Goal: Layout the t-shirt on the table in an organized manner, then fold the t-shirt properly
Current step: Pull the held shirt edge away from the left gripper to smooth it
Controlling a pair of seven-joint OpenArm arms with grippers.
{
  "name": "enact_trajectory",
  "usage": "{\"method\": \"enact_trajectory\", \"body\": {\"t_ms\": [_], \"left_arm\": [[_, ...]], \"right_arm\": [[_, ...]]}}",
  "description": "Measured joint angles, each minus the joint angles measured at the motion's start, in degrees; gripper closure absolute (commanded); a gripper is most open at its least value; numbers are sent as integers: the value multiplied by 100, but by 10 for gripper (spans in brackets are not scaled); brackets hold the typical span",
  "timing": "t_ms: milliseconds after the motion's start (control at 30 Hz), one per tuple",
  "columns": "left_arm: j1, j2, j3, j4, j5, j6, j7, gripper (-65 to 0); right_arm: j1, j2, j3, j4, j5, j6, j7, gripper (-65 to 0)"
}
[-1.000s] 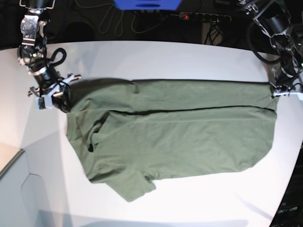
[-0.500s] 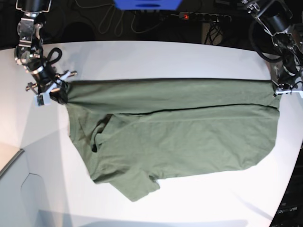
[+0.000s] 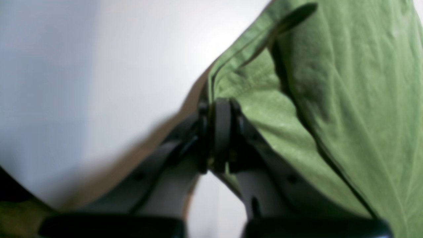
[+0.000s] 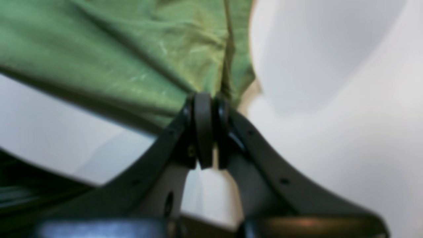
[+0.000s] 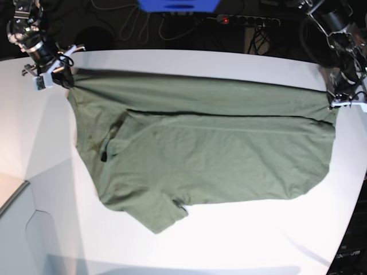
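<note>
Both the left gripper (image 5: 338,103) and right gripper (image 5: 57,77), clamped tight on far corners of the wrinkly olive-green cotton t-shirt (image 5: 218,154), are mid-layout, stretching it over the white matte table (image 5: 189,66); next, lower it flat.

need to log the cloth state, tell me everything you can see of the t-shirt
The t-shirt is olive-green, soft, faintly wrinkled cloth, spread wide across the white table. Its far edge is stretched taut between the right gripper and left gripper, each shut on a corner. A fold line runs below that edge; one short sleeve points toward the near side.
</note>
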Motion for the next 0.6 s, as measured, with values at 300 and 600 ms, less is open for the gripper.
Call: {"method": "enact_trajectory", "body": {"t_ms": [300,600], "left_arm": [[791,304,-26,999,129,70,160,0],[881,367,-7,1259,98,52,114,0]], "right_arm": [[-354,-289,402,184,-4,35,7,0],[-852,-623,267,575,-17,28,2,0]]}}
